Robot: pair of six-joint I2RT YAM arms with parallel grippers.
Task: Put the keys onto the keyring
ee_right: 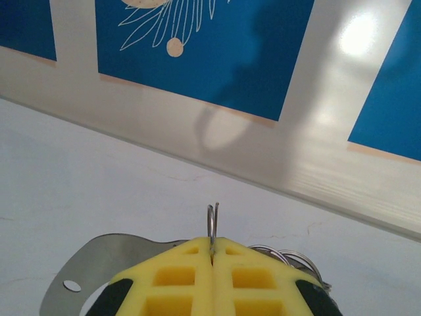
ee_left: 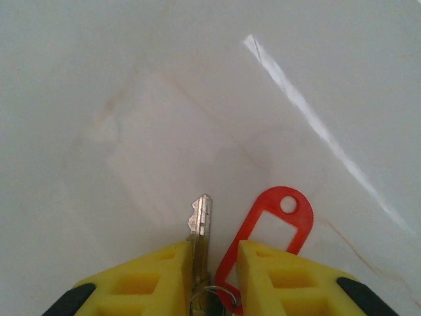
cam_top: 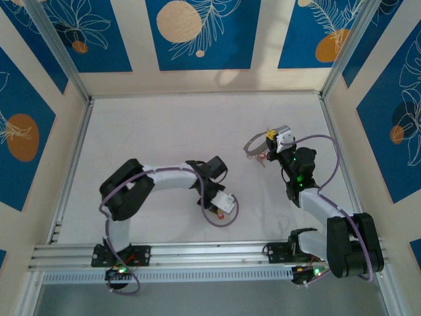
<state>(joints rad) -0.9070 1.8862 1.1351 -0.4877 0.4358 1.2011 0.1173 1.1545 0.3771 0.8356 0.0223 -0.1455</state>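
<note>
My left hand (ee_left: 212, 255) is closed on a key (ee_left: 201, 219). The key's toothed blade pokes out past the yellow fingertips (ee_left: 164, 266). Its red tag (ee_left: 270, 224) lies just beside it, with the tag's near end caught in the same gap between the fingers. From above I see this hand (cam_top: 220, 207) low over the white surface (cam_top: 164, 125), close to the near edge and about midway across.

My right hand (ee_right: 212, 249) is closed tight on the keyring (ee_right: 212, 222). A thin loop of its wire stands up from between the pressed-together fingertips, and a flat grey metal tab (ee_right: 105, 263) with a small hole hangs off to one side. In the overhead view this hand (cam_top: 269, 137) sits to the right and farther out. The keyring (cam_top: 250, 149) curves off its left side, and something small and red is just under it. I cannot tell whether the hoop touches the surface. The two hands are well apart.
</note>
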